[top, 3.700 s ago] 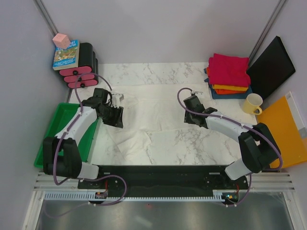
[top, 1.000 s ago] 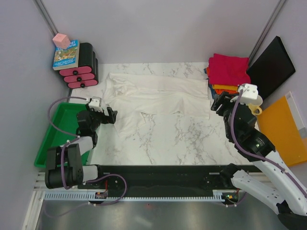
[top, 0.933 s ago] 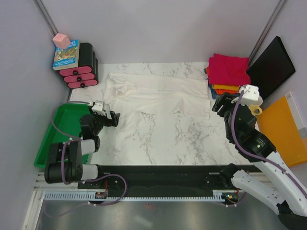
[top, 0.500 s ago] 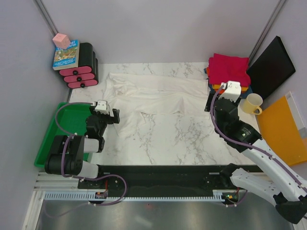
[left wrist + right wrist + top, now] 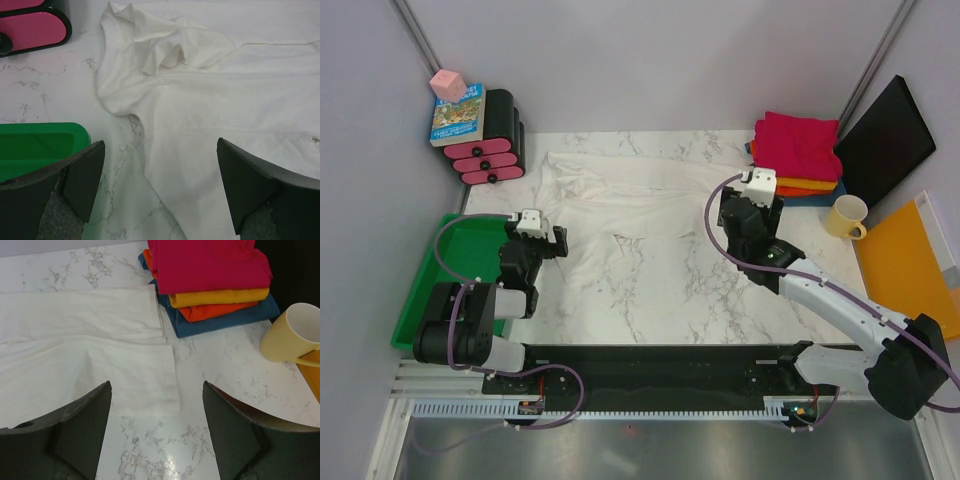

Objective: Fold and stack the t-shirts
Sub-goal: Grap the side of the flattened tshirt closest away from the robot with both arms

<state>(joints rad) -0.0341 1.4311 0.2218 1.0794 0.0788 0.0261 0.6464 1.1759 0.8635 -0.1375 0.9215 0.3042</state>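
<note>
A large off-white t-shirt lies spread and wrinkled across the back half of the marble table. Folded t-shirts are stacked at the back right: magenta on top, then yellow, then orange, with dark blue at the bottom. My left gripper hovers open over the shirt's lower left part, nothing between its fingers. Over the shirt's right edge, my right gripper is open and holds nothing.
A green bin sits at the left edge. Black-and-pink holders with a book stand at the back left. A yellow mug, a black panel and an orange-yellow board are on the right.
My right arm has swung left from beside the mug to over the shirt's right edge, its jaws widening. The left gripper has shifted slightly right. The shirt has not moved in the last second.
</note>
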